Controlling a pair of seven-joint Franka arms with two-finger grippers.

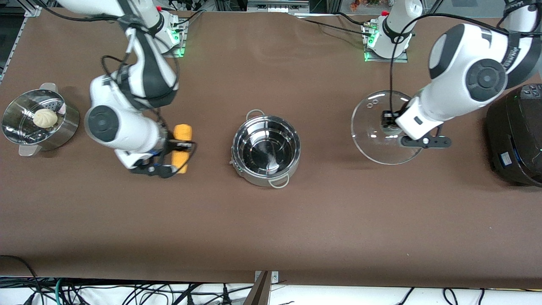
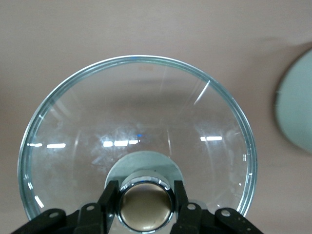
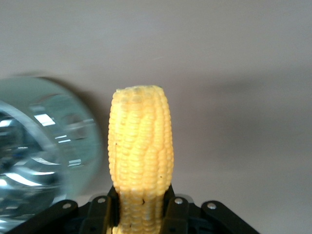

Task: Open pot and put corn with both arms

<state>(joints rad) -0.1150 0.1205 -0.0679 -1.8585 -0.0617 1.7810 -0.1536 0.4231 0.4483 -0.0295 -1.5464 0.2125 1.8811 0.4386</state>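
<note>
The pot [image 1: 259, 179] stands open and empty in the middle of the table. It also shows blurred in the right wrist view [image 3: 34, 161]. My left gripper [image 1: 391, 126] is shut on the tan knob [image 2: 146, 204] of the glass lid [image 1: 372, 140], holding the lid [image 2: 136, 122] tilted over the table between the pot and the black cooker. My right gripper [image 1: 180, 146] is shut on the corn [image 1: 182, 132] around its middle, over the table between the steamer pot and the pot. The corn [image 3: 140, 141] sticks out past my right gripper [image 3: 140, 204].
A steel steamer pot [image 1: 63, 127] with a white bun [image 1: 45, 117] stands at the right arm's end of the table. A large black cooker [image 1: 516, 135] stands at the left arm's end. The brown table edge runs along the front.
</note>
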